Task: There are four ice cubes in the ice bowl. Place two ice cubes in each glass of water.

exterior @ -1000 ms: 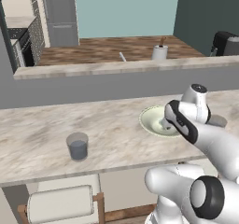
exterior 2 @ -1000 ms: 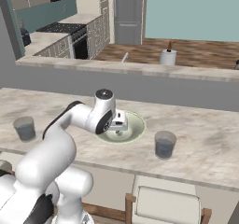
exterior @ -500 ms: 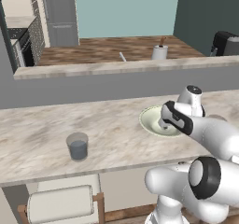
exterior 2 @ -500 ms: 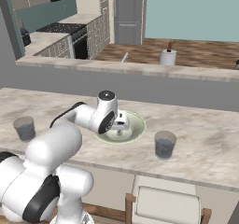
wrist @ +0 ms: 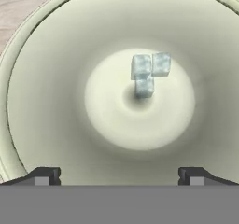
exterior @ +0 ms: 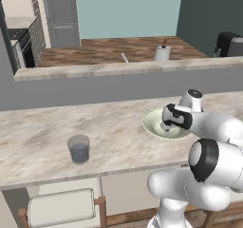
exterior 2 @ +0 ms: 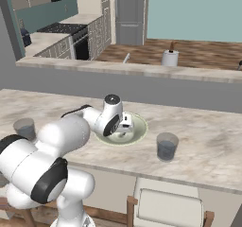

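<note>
- Over the last second the gripper (wrist: 119,174) had dropped lower over the ice bowl (exterior: 153,127) on the counter (exterior: 42,132).
- Its jaws stood fully apart, holding nothing.
- The ice cubes (wrist: 149,73) lay clustered at the bowl's centre, and one cube was already picked.
- Both glasses (exterior 2: 167,146) waited well apart.

The ice bowl (exterior: 153,126) sits on the counter (exterior: 38,137); ice cubes (wrist: 148,73) cluster touching at its centre; one glass of water (exterior: 79,149) stands left, another (exterior 2: 167,146) right.
</note>
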Motion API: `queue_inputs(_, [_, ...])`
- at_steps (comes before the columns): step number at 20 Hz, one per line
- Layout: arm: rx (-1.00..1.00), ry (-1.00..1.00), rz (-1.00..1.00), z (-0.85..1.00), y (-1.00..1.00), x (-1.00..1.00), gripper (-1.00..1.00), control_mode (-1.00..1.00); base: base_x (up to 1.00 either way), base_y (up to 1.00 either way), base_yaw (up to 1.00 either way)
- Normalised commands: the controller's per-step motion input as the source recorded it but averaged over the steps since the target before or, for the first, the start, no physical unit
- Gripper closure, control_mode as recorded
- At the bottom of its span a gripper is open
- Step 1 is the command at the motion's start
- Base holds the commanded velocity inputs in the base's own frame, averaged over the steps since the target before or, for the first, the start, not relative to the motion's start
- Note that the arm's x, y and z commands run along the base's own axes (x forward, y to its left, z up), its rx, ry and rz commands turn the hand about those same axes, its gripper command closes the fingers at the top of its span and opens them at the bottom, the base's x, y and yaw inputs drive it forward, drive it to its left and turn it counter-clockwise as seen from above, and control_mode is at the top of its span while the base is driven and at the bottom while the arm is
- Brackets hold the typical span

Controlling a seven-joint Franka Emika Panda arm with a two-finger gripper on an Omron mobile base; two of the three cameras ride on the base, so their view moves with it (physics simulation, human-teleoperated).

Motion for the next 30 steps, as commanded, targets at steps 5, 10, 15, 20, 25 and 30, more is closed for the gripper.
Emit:
queue_inputs(5, [0.00,0.00,0.00,-0.15,-0.10,0.27,-1.00,-1.00,0.00,0.00,0.00])
queue_inputs(10, [0.00,0.00,0.00,-0.09,0.00,0.18,-1.00,-1.00,0.00,0.00,0.00])
queue_inputs(15, [0.00,0.00,0.00,-0.09,0.00,0.13,-1.00,-1.00,0.00,0.00,0.00])
queue_inputs(20, [0.00,0.00,0.00,-0.19,0.00,0.12,-1.00,-1.00,0.00,0.00,0.00])
queue_inputs(25, [0.00,0.00,0.00,-0.20,0.00,0.14,-1.00,-1.00,0.00,0.00,0.00])
queue_inputs(30, [0.00,0.00,0.00,-0.10,0.00,0.19,-1.00,-1.00,0.00,0.00,0.00])
